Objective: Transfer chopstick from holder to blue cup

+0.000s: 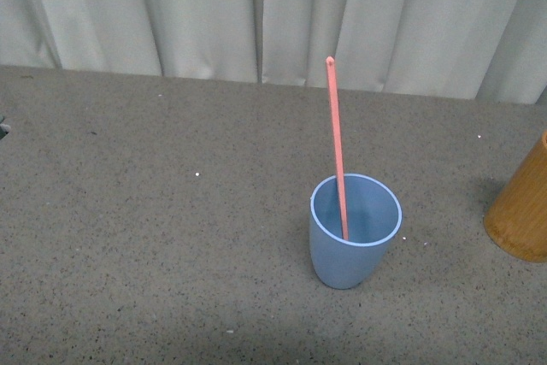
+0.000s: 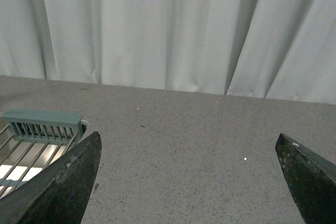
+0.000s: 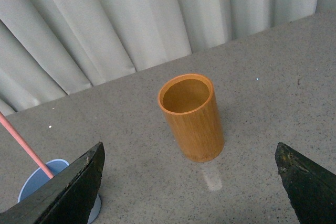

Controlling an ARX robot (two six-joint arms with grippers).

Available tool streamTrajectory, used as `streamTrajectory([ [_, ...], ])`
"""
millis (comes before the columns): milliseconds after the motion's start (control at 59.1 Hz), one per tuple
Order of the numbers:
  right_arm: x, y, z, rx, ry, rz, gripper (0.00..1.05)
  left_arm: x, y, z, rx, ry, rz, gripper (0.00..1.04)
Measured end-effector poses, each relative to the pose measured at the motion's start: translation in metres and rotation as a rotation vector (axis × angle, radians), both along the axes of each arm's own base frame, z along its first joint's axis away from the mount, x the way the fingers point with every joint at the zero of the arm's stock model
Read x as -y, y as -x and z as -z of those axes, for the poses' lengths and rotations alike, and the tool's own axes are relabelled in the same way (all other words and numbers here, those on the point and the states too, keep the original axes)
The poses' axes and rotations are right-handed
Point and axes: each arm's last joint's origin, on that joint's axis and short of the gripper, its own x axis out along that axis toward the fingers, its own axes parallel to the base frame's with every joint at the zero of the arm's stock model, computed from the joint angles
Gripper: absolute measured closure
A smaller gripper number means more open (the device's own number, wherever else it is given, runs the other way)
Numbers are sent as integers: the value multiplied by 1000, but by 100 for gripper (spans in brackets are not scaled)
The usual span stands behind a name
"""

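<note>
chopstick (image 1: 338,147) leans in blue cup (image 1: 355,230) mid-tabletop | holder (image 1: 521,211) at right edge, apart | drying rack (image 2: 37,140) left | left gripper (image 2: 189,182) and right gripper (image 3: 189,182) both spread wide, holding nothing

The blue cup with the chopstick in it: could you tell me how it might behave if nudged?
The blue cup narrows toward its base, so it probably tips easily. The tall chopstick leaning inside likely adds top-heaviness.

The blue cup (image 1: 355,232) is standing on the table (image 1: 154,237), slightly right of centre and fairly near. The chopstick (image 1: 337,143) is resting inside it, leaning a little leftward as it rises. The holder (image 1: 523,211) is sitting well to the cup's right, at the table's right edge of view, apart from the cup. A curtain (image 1: 256,14) is hanging along the far side.
</note>
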Motion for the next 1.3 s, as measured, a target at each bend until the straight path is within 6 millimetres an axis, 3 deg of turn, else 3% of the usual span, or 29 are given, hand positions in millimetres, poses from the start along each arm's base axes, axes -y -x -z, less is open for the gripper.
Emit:
streamTrajectory([
  [1302, 0, 0, 0, 0, 0, 0, 10, 0, 0, 0, 0, 0, 0, 7],
])
